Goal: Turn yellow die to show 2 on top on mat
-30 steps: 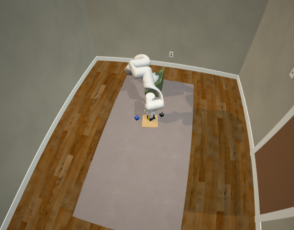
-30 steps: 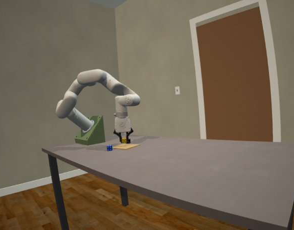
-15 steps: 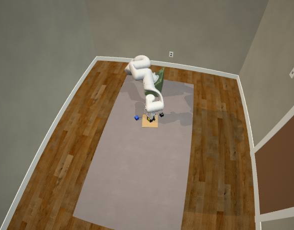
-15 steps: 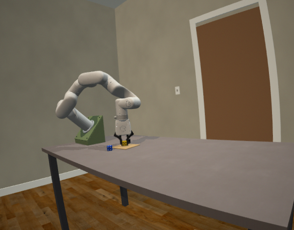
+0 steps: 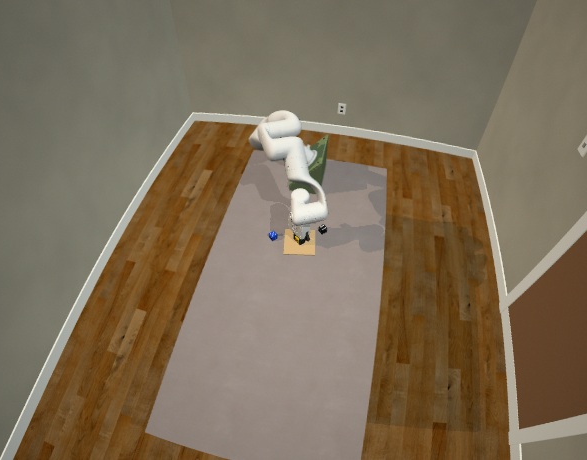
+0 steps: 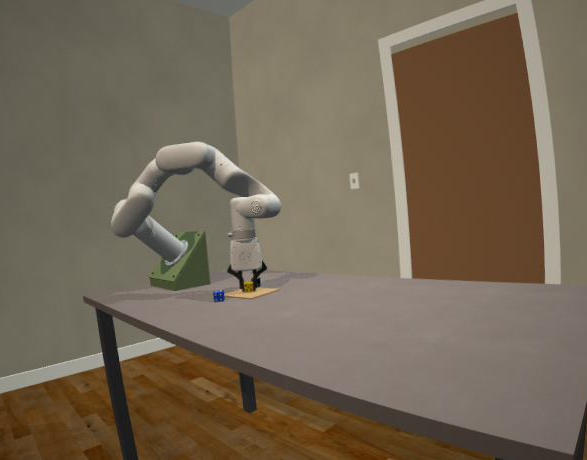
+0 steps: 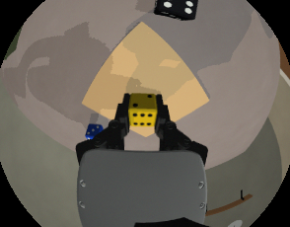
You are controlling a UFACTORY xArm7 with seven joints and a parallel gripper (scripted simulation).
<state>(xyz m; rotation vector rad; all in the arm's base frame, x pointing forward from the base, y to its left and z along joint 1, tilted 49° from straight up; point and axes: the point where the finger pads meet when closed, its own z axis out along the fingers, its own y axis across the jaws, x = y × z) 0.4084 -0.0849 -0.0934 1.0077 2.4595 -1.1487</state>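
The yellow die (image 7: 144,114) is held between my gripper's black fingers, low over the tan mat (image 7: 146,74). Its face toward the wrist camera shows several black pips. In the exterior view the die (image 6: 248,286) sits at or just above the mat (image 6: 252,293), with the gripper (image 6: 247,282) pointing straight down around it. From above, the gripper (image 5: 300,239) stands over the far part of the mat (image 5: 299,245). I cannot tell whether the die touches the mat.
A blue die (image 6: 218,295) lies on the table left of the mat, also in the overhead view (image 5: 273,235) and the wrist view (image 7: 93,130). A black die (image 5: 322,229) lies right of the mat, showing four white pips in the wrist view (image 7: 176,1). The green arm base (image 6: 183,261) stands behind.
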